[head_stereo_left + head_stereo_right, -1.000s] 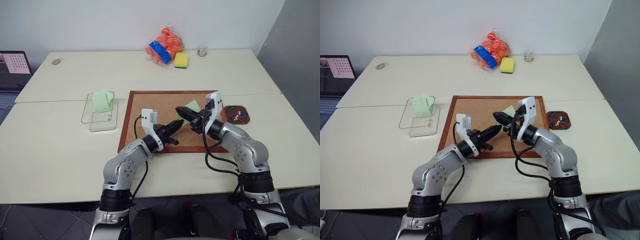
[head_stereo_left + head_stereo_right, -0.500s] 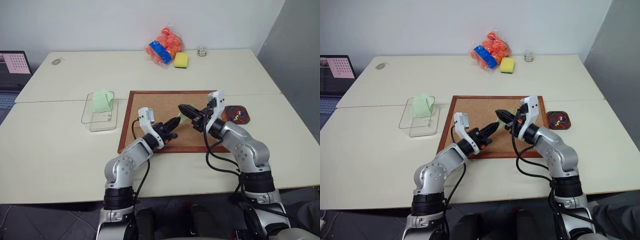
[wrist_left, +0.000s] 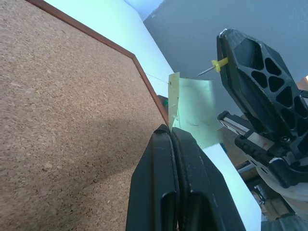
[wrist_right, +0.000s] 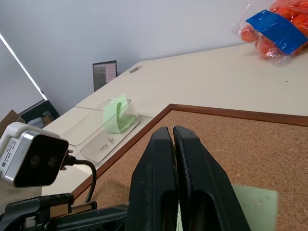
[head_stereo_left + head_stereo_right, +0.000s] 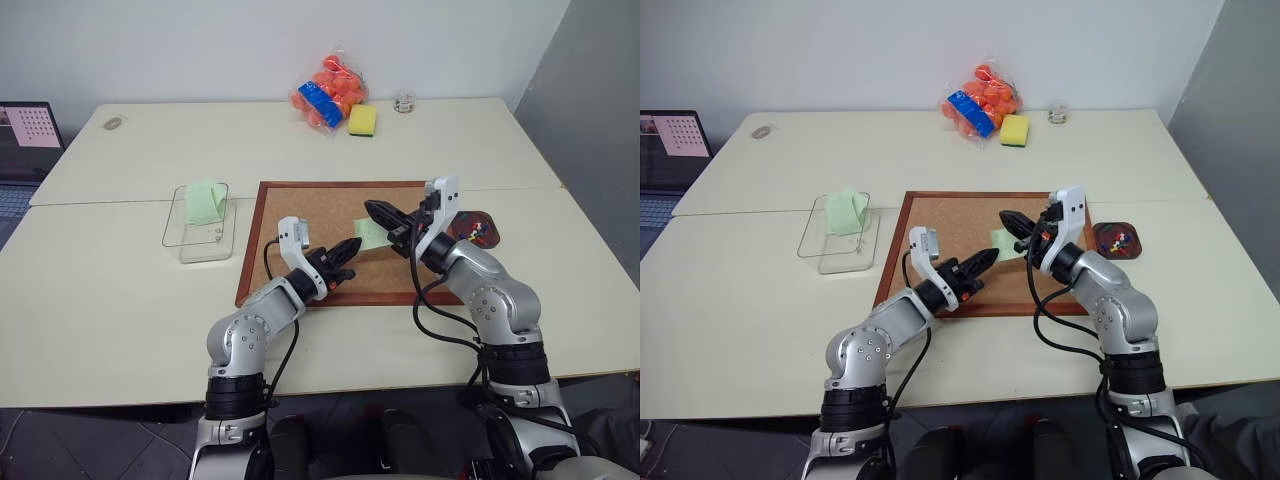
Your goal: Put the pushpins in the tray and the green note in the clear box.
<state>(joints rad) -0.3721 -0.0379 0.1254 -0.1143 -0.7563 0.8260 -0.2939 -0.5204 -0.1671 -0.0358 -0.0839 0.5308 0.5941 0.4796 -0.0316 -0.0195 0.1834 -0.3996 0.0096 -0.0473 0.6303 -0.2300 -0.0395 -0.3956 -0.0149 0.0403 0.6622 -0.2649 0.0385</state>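
On the corkboard (image 5: pixel 300 215), my left gripper (image 5: pixel 352 245) is shut, its tips pinching a corner of the green note (image 5: pixel 370 235), which stands up off the cork (image 3: pixel 192 113). Just above the note, my right gripper (image 5: pixel 372 207) is shut on a yellow pushpin (image 3: pixel 219 64), whose needle sticks out from the tips. The dark red tray (image 5: pixel 478 228) lies right of the board, partly behind my right wrist, with coloured pushpins (image 5: pixel 474 231) in it. The clear box (image 5: pixel 190 240) sits left of the board.
A folded mint-green paper (image 5: pixel 205 200) stands in the clear box. At the table's far edge are a bag of orange balls (image 5: pixel 330 90), a yellow sponge (image 5: pixel 362 120) and a small glass (image 5: pixel 404 101). A laptop (image 5: pixel 25 130) sits far left.
My right gripper has drawn back to the right, away from the note, uncovering it. The note now shows lower, at my left gripper's tips. My left hand kept its place and rolled slightly.
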